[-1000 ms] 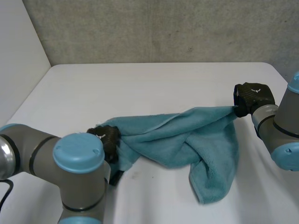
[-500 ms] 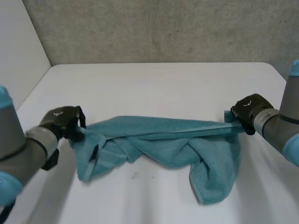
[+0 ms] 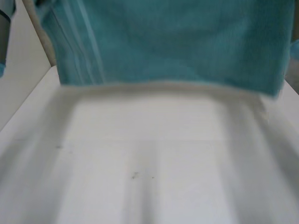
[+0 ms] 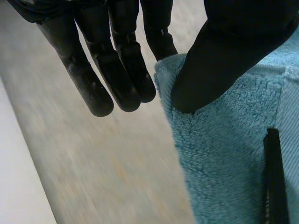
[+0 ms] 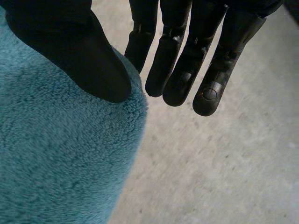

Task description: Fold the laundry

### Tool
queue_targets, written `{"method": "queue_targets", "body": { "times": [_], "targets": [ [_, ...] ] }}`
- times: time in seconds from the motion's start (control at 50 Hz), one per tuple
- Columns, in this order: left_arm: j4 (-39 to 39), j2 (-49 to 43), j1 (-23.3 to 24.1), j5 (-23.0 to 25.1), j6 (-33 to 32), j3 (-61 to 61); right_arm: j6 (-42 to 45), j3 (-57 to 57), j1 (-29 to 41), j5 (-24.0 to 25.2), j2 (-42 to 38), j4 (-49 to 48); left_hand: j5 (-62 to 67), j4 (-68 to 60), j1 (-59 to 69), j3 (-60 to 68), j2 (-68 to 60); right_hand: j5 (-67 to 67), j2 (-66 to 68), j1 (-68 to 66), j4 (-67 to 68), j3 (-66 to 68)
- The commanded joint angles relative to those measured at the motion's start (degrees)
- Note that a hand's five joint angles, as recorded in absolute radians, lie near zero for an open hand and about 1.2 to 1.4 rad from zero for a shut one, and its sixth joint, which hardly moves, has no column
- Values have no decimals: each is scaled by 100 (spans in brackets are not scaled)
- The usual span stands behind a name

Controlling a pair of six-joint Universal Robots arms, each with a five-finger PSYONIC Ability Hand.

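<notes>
A teal towel (image 3: 163,42) hangs spread out wide above the white table (image 3: 154,154), its lower hem straight and level, with pale stripes near its left side. In the left wrist view my left hand (image 4: 219,60) pinches a top corner of the towel (image 4: 233,163) between thumb and straight fingers. In the right wrist view my right hand (image 5: 79,51) pinches the other top corner of the towel (image 5: 56,154) the same way, the thumb pressing the pile against the fingers behind it.
A white side wall (image 3: 18,70) borders the table at the left. A few small dark specks (image 3: 135,175) mark the tabletop under the towel. Part of my left arm (image 3: 4,28) stands beside the towel's left edge.
Both hands have pulled apart and risen, lifting the towel off the table; it went from a crumpled heap to a sheet stretched and hanging in the air.
</notes>
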State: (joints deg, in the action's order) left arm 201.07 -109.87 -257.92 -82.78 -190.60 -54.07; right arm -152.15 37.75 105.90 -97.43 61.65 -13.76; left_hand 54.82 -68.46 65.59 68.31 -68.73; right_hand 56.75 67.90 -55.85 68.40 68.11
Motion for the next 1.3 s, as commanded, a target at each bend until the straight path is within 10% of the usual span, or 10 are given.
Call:
{"method": "queue_targets", "body": {
  "times": [0.02,0.32,0.58,0.74,0.92,1.14,1.3],
  "targets": [
    [415,308,-100,157,497,-1043,-139,2469,18,338,1190,-522,1518,-1154,1441,1169,-1127,1325,1210,-2415,1160,1189],
    [406,317,-662,1201,296,-4610,-474,6172,-43,1165,1640,-566,1518,-1154,1441,1169,-1127,1325,1210,-2415,1160,1189],
    [-725,378,-839,1721,-1277,-5395,-483,6623,-52,1279,1297,-742,1518,-1154,1441,1169,-1127,1325,1210,-2415,1160,1189],
    [-1570,1098,-751,1695,-1498,-5281,-544,6702,-52,1262,1332,-751,-3367,3731,-3444,-3716,3758,1325,1210,-2415,1160,1189],
    [-1844,1925,-426,1704,-1296,-5237,-544,6737,-61,1253,1332,-759,-5073,5437,-5151,-5422,5464,1325,1210,-2415,1160,1189],
    [-1791,1706,128,1238,84,-5008,-544,6781,-61,1244,1323,-759,-5024,5387,-5101,-5372,5414,1325,1210,-2415,1160,1189],
    [-1704,687,585,-351,427,-4692,-544,6790,-70,1253,1323,-759,-5007,5370,-5084,-5355,5397,1325,1210,-2415,1160,1189]
  ]
}}
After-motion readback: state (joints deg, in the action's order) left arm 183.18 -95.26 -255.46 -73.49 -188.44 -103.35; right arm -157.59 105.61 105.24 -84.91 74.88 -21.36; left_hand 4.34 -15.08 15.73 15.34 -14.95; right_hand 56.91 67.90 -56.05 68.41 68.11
